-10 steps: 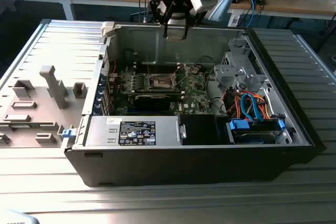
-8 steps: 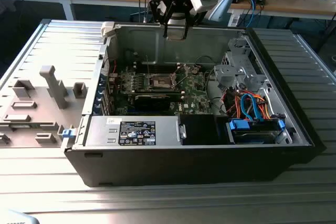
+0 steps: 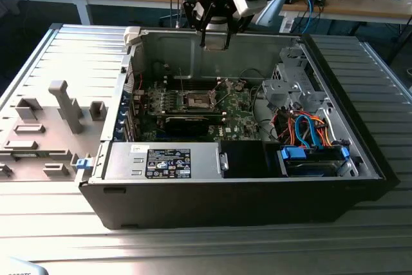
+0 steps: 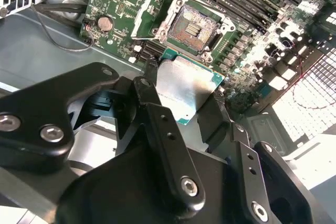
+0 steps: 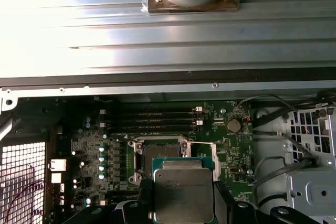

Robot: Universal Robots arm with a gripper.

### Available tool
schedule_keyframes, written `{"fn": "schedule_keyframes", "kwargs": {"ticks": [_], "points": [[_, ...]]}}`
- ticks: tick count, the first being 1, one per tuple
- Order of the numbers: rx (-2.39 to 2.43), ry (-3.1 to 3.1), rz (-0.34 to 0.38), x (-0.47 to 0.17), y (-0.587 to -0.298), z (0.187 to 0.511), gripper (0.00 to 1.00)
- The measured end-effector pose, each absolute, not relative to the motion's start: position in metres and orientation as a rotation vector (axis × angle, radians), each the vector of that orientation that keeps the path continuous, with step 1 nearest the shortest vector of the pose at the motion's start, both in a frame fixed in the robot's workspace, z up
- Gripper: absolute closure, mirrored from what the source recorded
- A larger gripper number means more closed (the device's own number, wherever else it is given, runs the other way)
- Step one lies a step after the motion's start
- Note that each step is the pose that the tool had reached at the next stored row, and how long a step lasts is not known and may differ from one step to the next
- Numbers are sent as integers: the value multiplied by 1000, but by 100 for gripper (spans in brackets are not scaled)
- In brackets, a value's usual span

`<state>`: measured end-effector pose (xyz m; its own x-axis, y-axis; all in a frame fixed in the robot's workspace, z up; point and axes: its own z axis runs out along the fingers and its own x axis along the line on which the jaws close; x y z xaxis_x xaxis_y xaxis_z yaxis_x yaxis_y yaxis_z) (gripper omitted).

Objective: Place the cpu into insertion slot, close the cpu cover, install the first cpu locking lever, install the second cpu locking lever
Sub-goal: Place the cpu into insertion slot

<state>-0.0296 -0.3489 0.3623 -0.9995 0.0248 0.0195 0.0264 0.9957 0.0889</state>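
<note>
Gripper (image 4: 184, 83) fingers clamp the cpu (image 4: 187, 92) above the insertion slot (image 4: 191, 27), not touching. Slot bare, cpu cover (image 4: 142, 19) open beside it. Only the pick-up finished yet.

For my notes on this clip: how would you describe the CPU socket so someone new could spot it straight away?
Start at the open computer case and find the green motherboard on its floor. Near the board's middle sits the insertion slot, a dark square in a silvery rim. Unlike the long narrow memory slots beside it, it is square with its contacts exposed.
</note>
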Motion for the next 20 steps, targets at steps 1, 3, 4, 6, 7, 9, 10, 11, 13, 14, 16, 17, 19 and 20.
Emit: {"fn": "schedule_keyframes", "kwargs": {"ticks": [1, 3, 4, 6, 7, 9, 10, 11, 13, 14, 16, 17, 19, 20], "points": [[-40, -3120, -140, -30, -349, 362, 46], [-40, -3120, -139, -30, -349, 361, 46], [-40, -3120, -140, -30, -349, 361, 46], [-40, -3120, -140, -30, -349, 361, 46], [-40, -3120, -140, -30, -349, 361, 46], [-40, -3120, -140, -30, -349, 360, 46], [-40, -3120, -140, -30, -349, 359, 46], [-40, -3120, -140, -30, -349, 359, 46], [-40, -3120, -140, -30, -349, 359, 46], [-40, -3120, -140, -30, -349, 359, 46], [-40, -3120, -140, -30, -349, 358, 46], [-40, -3120, -140, -30, -349, 358, 46], [-40, -3120, -140, -30, -349, 357, 46], [-40, -3120, -140, -30, -349, 357, 46]]}}
